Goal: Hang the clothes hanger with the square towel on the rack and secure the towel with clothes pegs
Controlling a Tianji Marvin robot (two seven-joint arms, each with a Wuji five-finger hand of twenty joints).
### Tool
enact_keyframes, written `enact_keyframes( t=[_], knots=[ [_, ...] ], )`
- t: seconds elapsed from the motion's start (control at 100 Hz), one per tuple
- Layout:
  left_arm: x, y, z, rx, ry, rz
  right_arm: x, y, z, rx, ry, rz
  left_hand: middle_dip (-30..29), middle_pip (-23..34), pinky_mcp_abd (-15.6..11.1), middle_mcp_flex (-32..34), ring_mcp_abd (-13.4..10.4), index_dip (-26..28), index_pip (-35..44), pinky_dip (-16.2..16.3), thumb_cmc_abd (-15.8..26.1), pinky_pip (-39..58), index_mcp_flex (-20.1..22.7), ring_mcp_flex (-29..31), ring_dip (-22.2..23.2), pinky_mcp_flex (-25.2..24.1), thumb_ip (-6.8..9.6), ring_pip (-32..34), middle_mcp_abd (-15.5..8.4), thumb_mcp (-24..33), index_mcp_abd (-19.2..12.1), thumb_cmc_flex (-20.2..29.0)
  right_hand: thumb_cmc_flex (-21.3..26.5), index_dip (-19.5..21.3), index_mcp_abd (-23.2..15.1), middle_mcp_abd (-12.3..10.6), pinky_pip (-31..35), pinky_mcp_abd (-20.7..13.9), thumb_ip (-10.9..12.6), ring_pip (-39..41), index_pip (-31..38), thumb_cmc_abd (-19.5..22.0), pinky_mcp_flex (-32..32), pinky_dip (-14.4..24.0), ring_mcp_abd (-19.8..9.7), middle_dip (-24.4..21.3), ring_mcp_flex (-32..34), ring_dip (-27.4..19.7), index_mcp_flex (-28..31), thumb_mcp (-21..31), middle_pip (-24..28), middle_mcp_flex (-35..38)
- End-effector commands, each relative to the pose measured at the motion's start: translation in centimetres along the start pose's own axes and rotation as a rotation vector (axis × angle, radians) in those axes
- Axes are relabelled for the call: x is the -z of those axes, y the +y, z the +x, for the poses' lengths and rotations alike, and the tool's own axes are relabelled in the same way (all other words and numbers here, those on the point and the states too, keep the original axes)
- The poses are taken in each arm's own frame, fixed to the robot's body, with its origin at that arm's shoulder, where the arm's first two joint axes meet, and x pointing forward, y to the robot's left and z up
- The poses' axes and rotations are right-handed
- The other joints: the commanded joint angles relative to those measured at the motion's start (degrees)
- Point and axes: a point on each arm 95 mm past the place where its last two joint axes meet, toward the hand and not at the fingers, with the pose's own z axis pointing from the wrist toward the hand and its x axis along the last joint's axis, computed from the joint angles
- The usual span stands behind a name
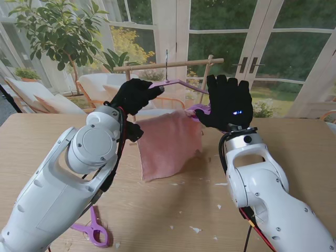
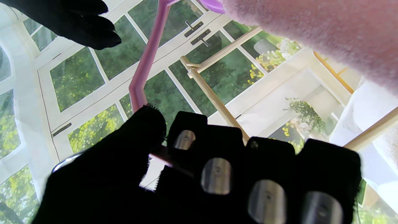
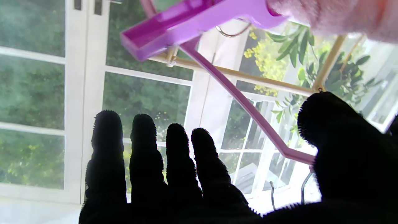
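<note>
Left hand [image 1: 135, 94] is pinching the hanger [image 1: 178, 82], long axis running left-right under the rack [image 1: 173, 64]; towel [image 1: 169, 143] is hanging down. Right hand [image 1: 227, 102] is spread beside a peg [image 1: 198, 109].

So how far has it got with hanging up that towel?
The hanger is not yet on the wooden rack, pink towel draped on it. One purple peg sits at the towel's right corner. The left hand grips the hanger; the right hand is open. Another peg waits on the table.
</note>
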Motion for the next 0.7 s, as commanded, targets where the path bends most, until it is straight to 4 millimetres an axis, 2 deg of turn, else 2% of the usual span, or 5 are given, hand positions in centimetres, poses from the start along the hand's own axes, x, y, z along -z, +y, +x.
enact_keyframes(
  t=[0.0,0.26,0.39,0.54,0.69],
  knots=[
    [0.1,0.0,0.1,0.008,0.012,-0.014,-0.5,0.1,0.2,-0.013,0.017,-0.004,0.0,3.8,-1.9,2.7,-0.9,2.1,1.8,2.4,1.5,17.4,3.2,2.2,0.2,1.7,0.44,6.7,-3.5,1.5,1.1,-2.0,0.9,0.1,-0.5,-0.4,-1.6,-1.3,2.0,-0.2,0.8,-1.3,0.3,16.4,-1.0,0.4,1.7,-0.6,0.6,0.5,0.5,1.0],
    [0.1,-0.1,-0.1,0.018,0.049,-0.036,-2.4,-0.2,0.0,-0.219,0.078,0.065,0.1,3.8,-1.6,2.7,-0.8,2.1,1.7,2.5,1.1,17.4,3.4,2.2,0.3,1.6,0.31,6.7,-3.4,2.2,1.1,-2.4,4.7,-0.2,-2.4,-1.9,-3.0,-5.0,1.9,-2.0,2.7,-1.9,0.5,12.8,-2.7,0.3,5.0,-2.1,2.7,-0.7,-0.4,4.3],
    [0.1,-0.3,-0.2,0.023,0.076,-0.053,-3.1,-0.5,-0.2,-0.298,0.084,0.102,0.1,3.9,-1.3,2.7,-0.6,2.1,1.6,2.6,0.7,17.4,3.7,2.2,0.4,1.6,0.22,6.7,-3.3,2.9,1.1,-2.9,7.1,-0.1,-3.8,-2.9,-2.7,-6.4,2.0,-1.7,3.8,-2.2,1.0,12.1,-3.6,0.5,6.5,-2.2,4.0,-0.9,0.0,6.0],
    [0.1,-0.5,-0.5,0.016,0.102,-0.079,-3.6,-0.8,-0.5,-0.349,0.071,0.134,0.2,3.9,-0.9,2.7,-0.4,2.1,1.5,2.7,0.5,17.4,3.9,2.2,0.4,1.5,0.03,6.6,-3.1,3.7,1.3,-3.4,10.0,0.2,-5.4,-4.1,-1.2,-6.8,2.3,-1.6,6.0,-1.1,1.7,11.4,-4.6,0.8,9.3,-2.0,5.8,-4.1,0.3,9.1],
    [0.1,-0.7,-0.6,0.006,0.124,-0.101,-3.9,-0.9,-0.6,-0.401,0.052,0.142,0.2,3.9,-0.9,2.7,-0.4,2.1,1.5,2.7,0.4,17.4,4.0,2.2,0.5,1.5,-0.05,6.6,-3.1,3.9,1.2,-3.5,13.7,1.9,-9.2,-6.6,1.6,-7.5,2.8,1.2,10.3,0.6,3.9,12.3,-6.0,1.7,14.8,0.3,9.8,-7.5,2.5,15.0]
  ],
)
